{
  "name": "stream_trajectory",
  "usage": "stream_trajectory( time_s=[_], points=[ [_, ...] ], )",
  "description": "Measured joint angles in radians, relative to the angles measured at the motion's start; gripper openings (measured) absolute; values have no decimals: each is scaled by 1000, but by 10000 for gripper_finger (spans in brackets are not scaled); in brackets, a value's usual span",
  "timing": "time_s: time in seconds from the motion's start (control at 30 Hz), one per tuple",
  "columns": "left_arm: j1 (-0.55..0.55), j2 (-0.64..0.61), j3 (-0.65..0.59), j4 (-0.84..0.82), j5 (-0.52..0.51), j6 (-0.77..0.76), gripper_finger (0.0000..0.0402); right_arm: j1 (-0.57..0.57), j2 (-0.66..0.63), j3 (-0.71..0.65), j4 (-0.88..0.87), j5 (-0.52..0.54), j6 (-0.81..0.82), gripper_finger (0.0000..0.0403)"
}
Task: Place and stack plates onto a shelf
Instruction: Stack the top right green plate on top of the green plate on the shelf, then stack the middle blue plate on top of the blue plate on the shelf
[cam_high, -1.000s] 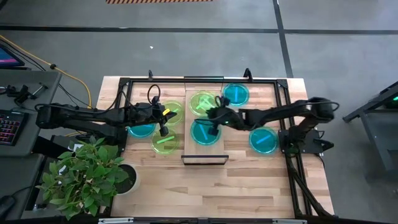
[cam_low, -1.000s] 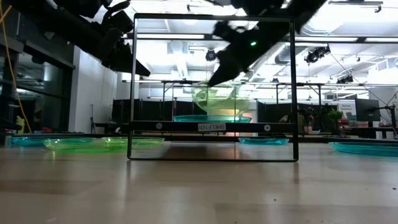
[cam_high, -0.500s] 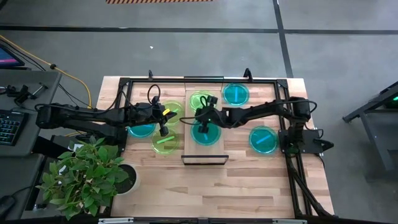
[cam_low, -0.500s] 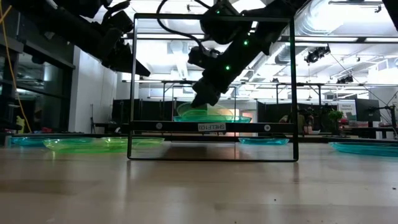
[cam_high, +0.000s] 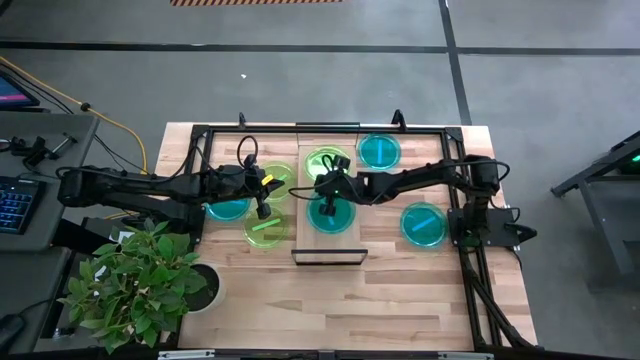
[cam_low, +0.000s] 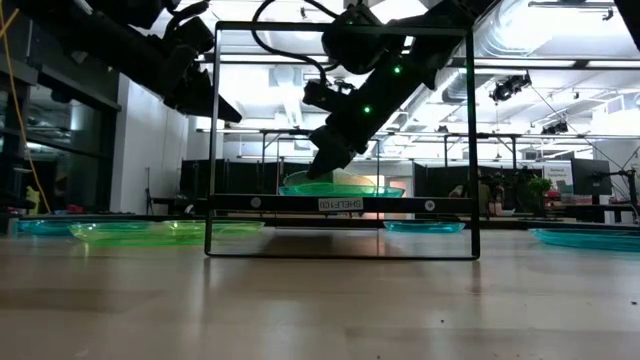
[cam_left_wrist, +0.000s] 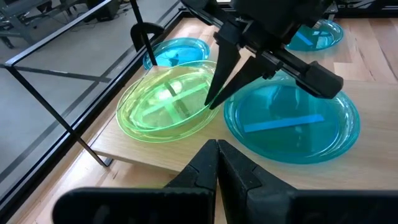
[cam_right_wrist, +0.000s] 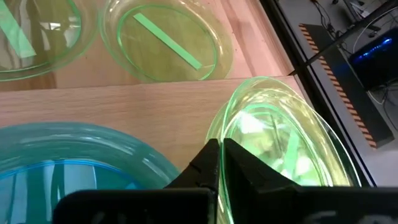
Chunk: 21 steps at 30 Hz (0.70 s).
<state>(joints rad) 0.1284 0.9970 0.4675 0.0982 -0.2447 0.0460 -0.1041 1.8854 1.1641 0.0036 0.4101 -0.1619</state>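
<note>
The shelf (cam_high: 332, 243) stands mid-table. On its far half lies a yellow-green plate (cam_high: 322, 160), on its near half a cyan plate (cam_high: 328, 214). My right gripper (cam_high: 328, 190) is between the two, shut on the yellow-green plate (cam_left_wrist: 165, 102). My left gripper (cam_high: 262, 204), shut, hovers left of the shelf above loose plates: a cyan one (cam_high: 226, 209) and two yellow-green ones (cam_high: 277, 177) (cam_high: 265, 229). Two more cyan plates (cam_high: 379, 150) (cam_high: 423, 225) lie right of the shelf. My right gripper pinches the yellow-green plate's rim (cam_left_wrist: 208, 107) between its two fingertips, on the side facing the cyan plate. The fingers (cam_left_wrist: 219, 68) slant down from the table's right. The plate's bottom rests on the shelf board (cam_left_wrist: 155, 152), beyond the cyan plate (cam_left_wrist: 292, 121).
Dark metal frame bars (cam_high: 205, 170) run around the work area, and the shelf's end frame (cam_low: 212, 140) rises high. A potted plant (cam_high: 140, 280) sits at the table's near left corner. Bare wood lies near of the shelf (cam_high: 330, 300).
My right gripper moved toward the table's left and down, carrying the yellow-green plate. The plate was lifted and tilted steeply a second ago; it now lies low on the shelf's far half beside the cyan plate. The gripper stayed shut on its rim.
</note>
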Motion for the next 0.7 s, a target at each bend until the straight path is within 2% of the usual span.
stream_trajectory(
  time_s=[0.1, 0.4, 0.6, 0.7],
  points=[
    [0, 0, 0, 0, 0, 0, 0, -1, 0, 0, 0, 7, -17, 34],
    [0, 0, 0, -2, 0, 3, 0, 5, -31, 0, -20, 47, -30, 141],
    [0, 0, 0, -38, 0, 2, 0, 7, -117, -5, -211, 51, 68, 178],
    [0, 0, 0, -47, 0, 3, 0, 7, -178, -81, -231, 65, 115, 183]
  ],
)
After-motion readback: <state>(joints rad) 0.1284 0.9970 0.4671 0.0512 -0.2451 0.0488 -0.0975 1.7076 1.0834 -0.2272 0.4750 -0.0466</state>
